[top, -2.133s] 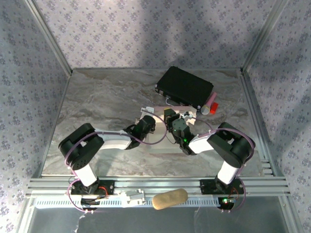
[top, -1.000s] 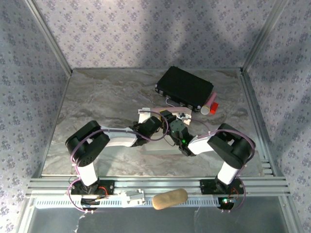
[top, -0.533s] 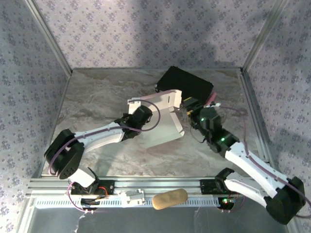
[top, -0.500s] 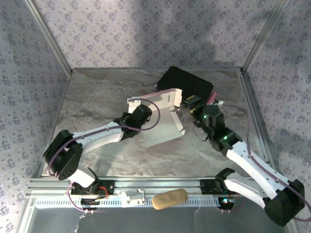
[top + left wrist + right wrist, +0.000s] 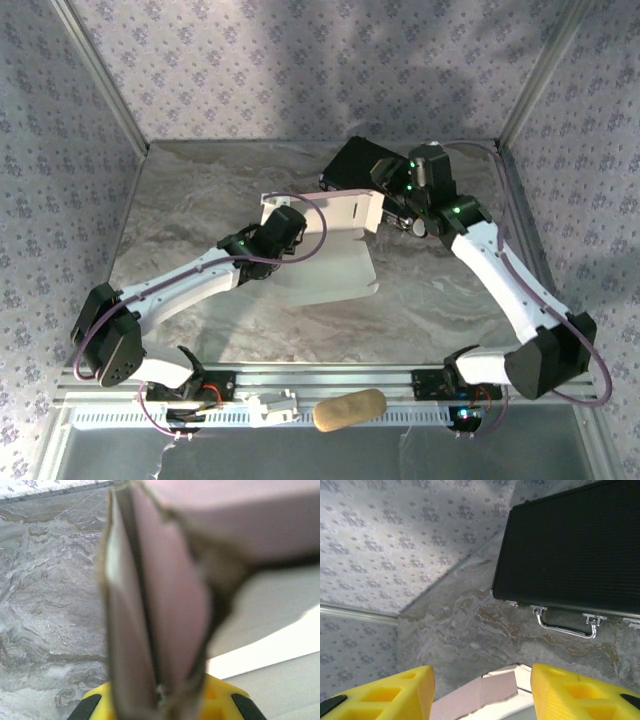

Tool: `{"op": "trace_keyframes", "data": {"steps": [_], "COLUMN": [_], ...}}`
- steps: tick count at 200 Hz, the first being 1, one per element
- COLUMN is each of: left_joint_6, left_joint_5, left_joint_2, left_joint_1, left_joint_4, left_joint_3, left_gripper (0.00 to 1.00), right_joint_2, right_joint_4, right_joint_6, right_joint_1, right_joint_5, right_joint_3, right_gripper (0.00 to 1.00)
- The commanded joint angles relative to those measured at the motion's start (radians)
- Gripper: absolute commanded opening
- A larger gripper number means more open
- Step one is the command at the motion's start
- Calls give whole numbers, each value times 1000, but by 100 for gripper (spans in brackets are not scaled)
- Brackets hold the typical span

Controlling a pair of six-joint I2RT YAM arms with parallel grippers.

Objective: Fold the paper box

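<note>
The paper box (image 5: 335,268) is a pale pink, partly folded sheet, raised at mid-table with one flap (image 5: 338,208) standing along its far edge. My left gripper (image 5: 298,224) is shut on its left side. In the left wrist view the blurred pink box layers (image 5: 170,610) are squeezed between the jaws of the left gripper (image 5: 160,696). My right gripper (image 5: 393,206) hovers open just right of the flap, in front of the black case (image 5: 352,163). From the right wrist, the right gripper (image 5: 480,674) is spread wide above the box's pink edge (image 5: 480,696), touching nothing.
The black hard case (image 5: 575,550), with metal latches and a handle (image 5: 565,628), lies at the back right, close behind the right gripper. A tan oblong object (image 5: 350,408) rests on the front rail. Metal frame posts and patterned walls enclose the marble table (image 5: 200,210).
Both grippers were low on the box at the table's centre. The left arm has lifted the box backward, and the right arm has let go and swung up toward the case.
</note>
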Motion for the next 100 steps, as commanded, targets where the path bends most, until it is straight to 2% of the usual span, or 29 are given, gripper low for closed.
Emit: {"op": "trace_keyframes", "data": {"steps": [1,100], "left_joint_6": [16,17], "left_joint_5": [18,15], "left_joint_2": [-32,-30], "left_joint_1": [-11,-20], "left_joint_4": [-45,-50], "left_joint_3": [26,40], "left_gripper": [0,0], "right_joint_2": [48,93], "right_joint_4": [-51,-18], "right_joint_6": [-61,-27], "right_joint_1": [1,62], "right_joint_5": [-56,-84], "right_joint_3": [63,11], "right_gripper": [54,52]}}
